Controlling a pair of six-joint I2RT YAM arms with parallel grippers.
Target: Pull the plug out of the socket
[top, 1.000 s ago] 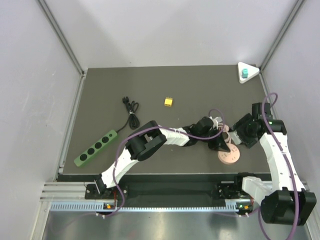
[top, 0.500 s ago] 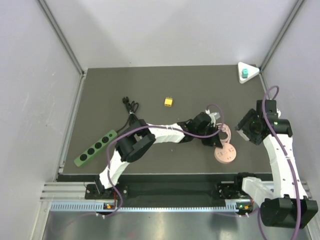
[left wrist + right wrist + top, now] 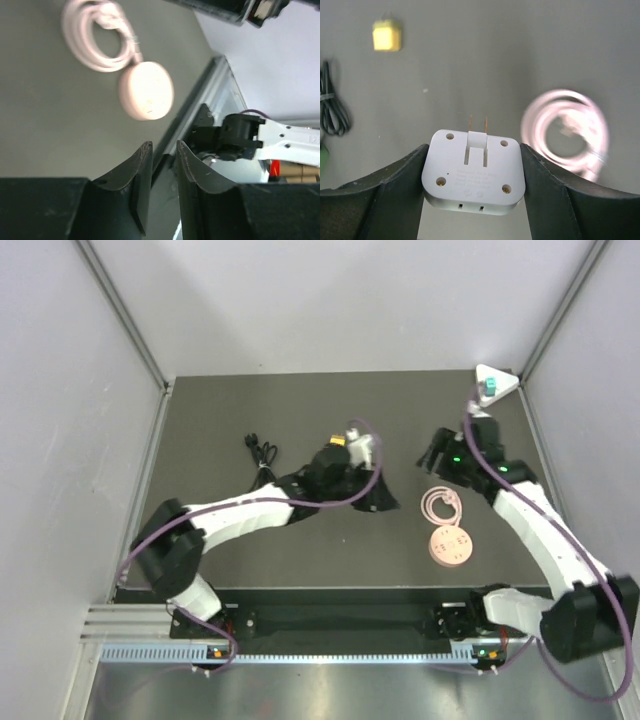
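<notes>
Teal cube-like piece (image 3: 489, 389) sits upright in the flat white triangular block (image 3: 503, 376), in the upper right corner of the top view, hard against where the walls meet. Nothing touches either one.

Right gripper (image 3: 436, 452) hangs lower left of the white block, near but apart from it. Its fingers are clamped on a white square adapter with two metal prongs (image 3: 473, 175), prongs pointing away from the wrist camera. That adapter is the plug, already pulled off the pink socket.

Left gripper (image 3: 162, 150) is mid-frame in the top view, well apart from the socket. Its fingers are drawn nearly together with a thin gap and nothing between them.

Round pink socket (image 3: 450, 547) and coiled pink cable (image 3: 440, 505) lie below the right gripper, lower right of the mat. Small yellow cube (image 3: 386, 38) and black cord (image 3: 262, 453) lie toward upper centre and left (neither of these two belongs to the job).

Judgement: plug already off the socket, being carried away in the right gripper. The socket stays on the mat.
</notes>
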